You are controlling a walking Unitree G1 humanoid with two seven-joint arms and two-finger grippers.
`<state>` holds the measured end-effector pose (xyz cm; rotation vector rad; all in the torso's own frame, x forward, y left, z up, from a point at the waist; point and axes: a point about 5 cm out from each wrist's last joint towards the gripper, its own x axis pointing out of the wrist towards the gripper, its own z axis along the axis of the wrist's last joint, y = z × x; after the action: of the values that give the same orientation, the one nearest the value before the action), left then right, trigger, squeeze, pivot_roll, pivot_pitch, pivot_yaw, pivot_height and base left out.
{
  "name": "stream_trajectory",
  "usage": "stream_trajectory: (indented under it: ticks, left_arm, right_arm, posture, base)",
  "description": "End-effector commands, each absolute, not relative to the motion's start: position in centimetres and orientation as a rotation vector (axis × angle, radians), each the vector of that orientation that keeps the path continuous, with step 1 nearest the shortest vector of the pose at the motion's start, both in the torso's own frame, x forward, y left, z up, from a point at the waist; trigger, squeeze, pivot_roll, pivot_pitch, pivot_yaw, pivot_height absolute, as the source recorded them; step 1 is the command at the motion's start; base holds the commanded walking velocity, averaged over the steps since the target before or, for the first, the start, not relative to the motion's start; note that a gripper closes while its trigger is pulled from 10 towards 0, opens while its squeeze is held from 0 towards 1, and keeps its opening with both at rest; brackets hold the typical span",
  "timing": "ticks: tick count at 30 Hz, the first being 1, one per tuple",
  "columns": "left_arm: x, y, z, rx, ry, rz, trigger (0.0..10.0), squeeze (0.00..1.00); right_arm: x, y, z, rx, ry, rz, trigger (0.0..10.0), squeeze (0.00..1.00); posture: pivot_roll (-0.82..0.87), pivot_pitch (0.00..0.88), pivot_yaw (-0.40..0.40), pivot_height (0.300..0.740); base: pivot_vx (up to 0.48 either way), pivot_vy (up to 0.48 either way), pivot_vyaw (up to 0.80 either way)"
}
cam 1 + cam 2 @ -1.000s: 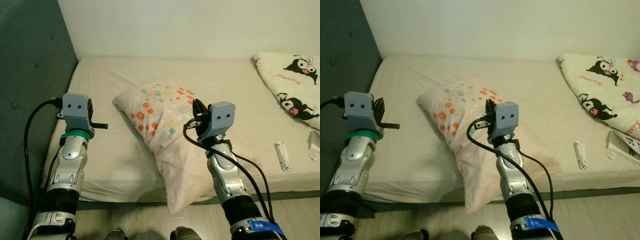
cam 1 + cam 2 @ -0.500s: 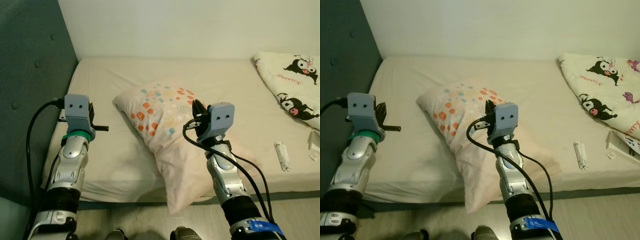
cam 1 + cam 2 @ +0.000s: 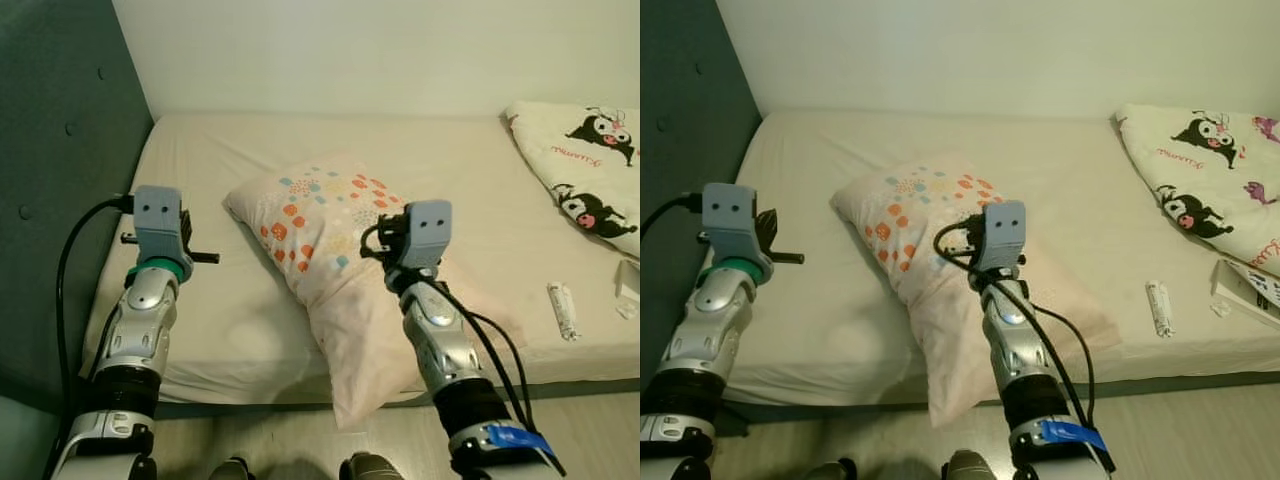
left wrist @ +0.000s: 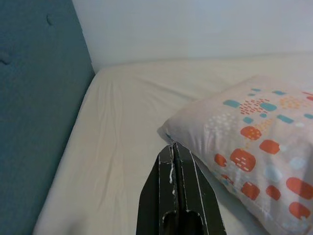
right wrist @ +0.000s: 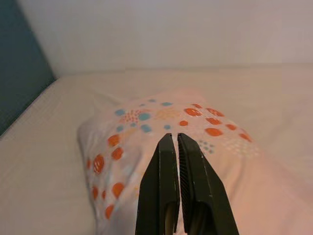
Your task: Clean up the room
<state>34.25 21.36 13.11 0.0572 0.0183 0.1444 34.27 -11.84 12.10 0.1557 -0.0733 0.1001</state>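
Right gripper (image 5: 176, 142) swung over pillow (image 3: 330, 240) — contact possibly hidden

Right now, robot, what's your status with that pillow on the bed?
Left gripper shut, empty, beside the spotted pink pillow. Right gripper shut, empty, above it. Pillow overhangs the cream mattress edge. Small white tube lies to the right.

The left claw (image 4: 174, 152) points out over the bed (image 4: 122, 127), its two black fingers (image 4: 166, 171) pressed flat against each other with nothing between them. Their tips sit just in front of the near corner of a pillow (image 4: 254, 142), which lies on the cream sheet and is printed with orange, red and teal spots. Whether the tips touch the pillow cannot be told. A dark teal padded headboard (image 4: 34, 98) runs along one side of the bed, and a pale wall (image 4: 195, 24) stands behind it.
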Motion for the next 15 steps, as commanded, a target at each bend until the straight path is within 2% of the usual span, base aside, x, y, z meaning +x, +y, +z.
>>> stream_trajectory:
  ticks: [1, 8, 12, 15]
  left_arm:
    - [33.9, 21.8, 11.9, 0.042, 0.070, 0.158, 10.0, 0.00]
    - [33.5, 22.5, 10.7, 0.017, 0.121, 0.221, 10.0, 0.00]
    - [33.4, 22.1, 10.9, 0.066, 0.082, 0.201, 10.0, 0.00]
    - [33.4, 21.6, 11.6, 0.088, 0.038, 0.168, 10.0, 0.00]
  right_arm:
    - [34.2, -12.1, 11.7, 0.191, -0.050, 0.077, 10.0, 0.00]
    - [34.1, -12.3, 11.2, 0.175, -0.066, 0.064, 10.0, 0.00]
    - [34.0, -13.5, 11.3, 0.118, -0.108, -0.055, 10.0, 0.00]
    - [33.8, -13.8, 11.5, 0.137, -0.143, -0.004, 10.0, 0.00]
  posture:
    - [-0.03, 0.000, -0.026, 0.740]
    - [-0.03, 0.000, -0.026, 0.740]
    - [-0.02, 0.000, -0.029, 0.740]
    - [-0.02, 0.000, -0.033, 0.740]
  base:
    - [0.000, 0.000, 0.00]
    - [0.000, 0.000, 0.00]
    - [0.000, 0.000, 0.00]
    - [0.000, 0.000, 0.00]
